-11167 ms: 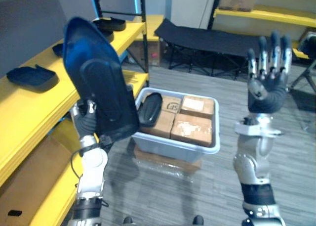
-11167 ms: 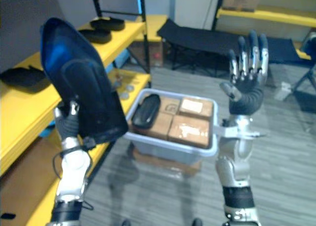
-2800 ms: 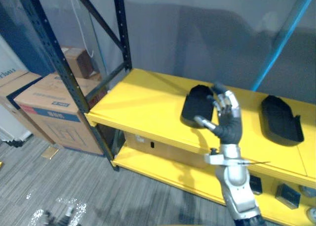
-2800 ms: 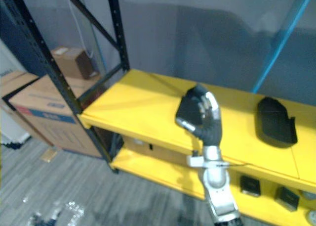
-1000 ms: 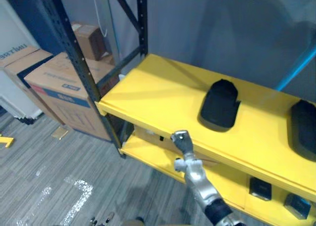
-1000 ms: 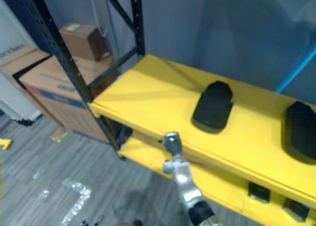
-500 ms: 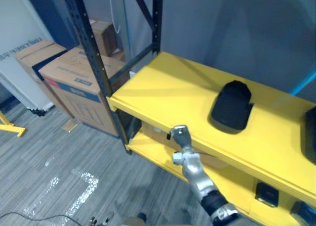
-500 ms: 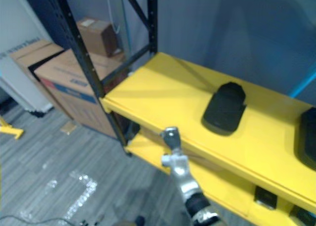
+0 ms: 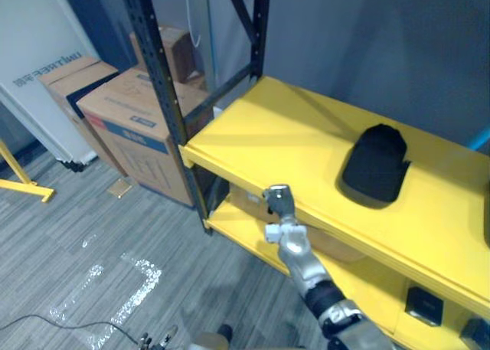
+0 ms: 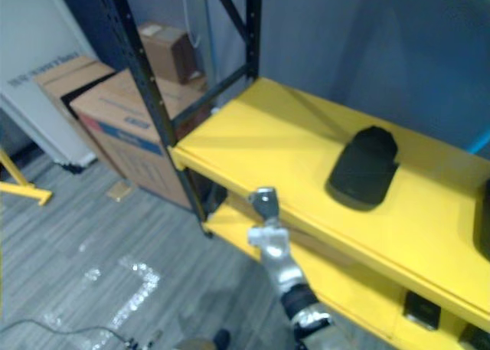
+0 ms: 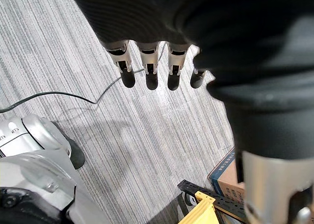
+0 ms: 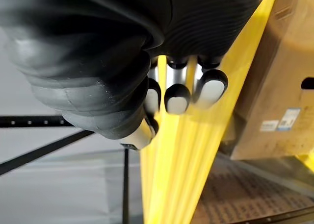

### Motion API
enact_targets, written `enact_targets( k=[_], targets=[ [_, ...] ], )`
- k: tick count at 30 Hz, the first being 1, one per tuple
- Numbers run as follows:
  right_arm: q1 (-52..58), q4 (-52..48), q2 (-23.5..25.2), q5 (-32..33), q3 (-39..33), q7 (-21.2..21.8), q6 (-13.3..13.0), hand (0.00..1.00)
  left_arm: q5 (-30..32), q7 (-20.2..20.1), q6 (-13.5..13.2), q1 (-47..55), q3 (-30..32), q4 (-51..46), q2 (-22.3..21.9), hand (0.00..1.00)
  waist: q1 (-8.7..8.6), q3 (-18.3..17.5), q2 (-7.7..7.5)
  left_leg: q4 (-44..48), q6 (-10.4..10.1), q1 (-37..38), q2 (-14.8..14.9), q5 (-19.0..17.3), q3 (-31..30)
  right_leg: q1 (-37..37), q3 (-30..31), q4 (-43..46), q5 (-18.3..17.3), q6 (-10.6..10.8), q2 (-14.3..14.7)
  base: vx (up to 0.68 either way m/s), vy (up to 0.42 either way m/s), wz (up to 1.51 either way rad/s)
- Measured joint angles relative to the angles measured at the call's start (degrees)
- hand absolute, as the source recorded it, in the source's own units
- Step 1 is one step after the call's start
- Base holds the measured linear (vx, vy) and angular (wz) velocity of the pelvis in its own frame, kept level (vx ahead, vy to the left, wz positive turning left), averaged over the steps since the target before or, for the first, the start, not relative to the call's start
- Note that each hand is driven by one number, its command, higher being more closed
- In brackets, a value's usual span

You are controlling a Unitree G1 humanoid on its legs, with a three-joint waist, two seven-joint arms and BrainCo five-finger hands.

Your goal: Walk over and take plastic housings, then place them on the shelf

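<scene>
A black plastic housing [image 9: 375, 166] lies flat on the upper yellow shelf [image 9: 283, 135], and the edge of a second housing [image 10: 485, 216] shows at the far right. My right hand [image 9: 278, 197] is curled shut and holds nothing. It hangs in front of the shelf's front edge, left of and below the housing and apart from it. In the right wrist view its fingers [image 12: 176, 94] are folded in against the yellow edge. My left hand [image 11: 147, 69] is open, with straight fingers pointing down at the grey floor and nothing in them.
A dark perforated upright [image 9: 164, 97] stands at the shelf's left corner. Cardboard boxes [image 9: 130, 128] are stacked on the floor to its left. The lower yellow shelf [image 9: 375, 289] carries a brown box and small black parts [image 9: 423, 305]. A yellow bar [image 9: 23, 183] lies at the far left.
The camera has swung, so the shelf and boxes sit further right in the picture. My right hand stays curled before the shelf edge. The housing has not moved.
</scene>
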Motion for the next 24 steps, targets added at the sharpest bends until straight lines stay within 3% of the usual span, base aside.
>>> enact_targets(
  k=[4,9,11,17,24],
  targets=[
    [0.94,-1.47,0.30,-0.47,-0.02,-0.27,-0.03,1.00,0.00,-0.02,-0.08,-0.02,-0.01,0.00,-0.02,0.00,-0.08,0.08,-0.07,-0.10,-0.01,0.03,0.20,-0.03,0.18,-0.08,0.15,-0.03,0.00,0.01,-0.01,0.00,0.000,0.00],
    [12.27,-19.79,-1.87,-0.66,0.02,-2.25,-0.05,1.00,-0.05,0.07,-0.68,0.08,0.19,0.01,-0.08,0.00,-0.67,0.42,-0.62,-0.07,0.26,0.01,0.41,-0.52,1.94,-1.07,1.84,-0.03,0.06,0.37,0.13,0.04,0.007,-0.17],
    [15.82,-26.34,-3.74,-0.64,0.07,-1.97,-0.05,1.00,-0.06,0.14,-0.81,0.11,0.19,0.07,-0.08,0.00,-2.10,0.48,-0.74,0.08,0.24,0.14,0.52,-0.62,2.58,-1.19,2.51,-0.04,0.07,0.39,0.25,0.06,0.000,-0.18],
    [25.62,-38.31,-6.86,-0.02,0.02,4.07,-0.13,1.00,-0.31,0.56,-2.74,0.17,0.61,0.80,0.13,0.00,-5.20,0.41,-1.22,0.09,-0.57,1.39,1.84,-1.91,7.78,-2.17,5.72,-0.15,0.07,0.39,1.57,0.06,-0.015,-0.32],
    [28.21,-41.66,-7.68,-0.43,0.15,6.56,-2.15,1.00,-0.63,0.74,-2.85,0.15,0.47,2.04,1.09,0.00,-6.34,-0.48,-1.78,0.11,-0.60,1.80,2.36,-2.63,9.85,-2.93,7.63,-0.37,0.03,0.31,2.33,0.01,-0.016,-0.17]
  ],
)
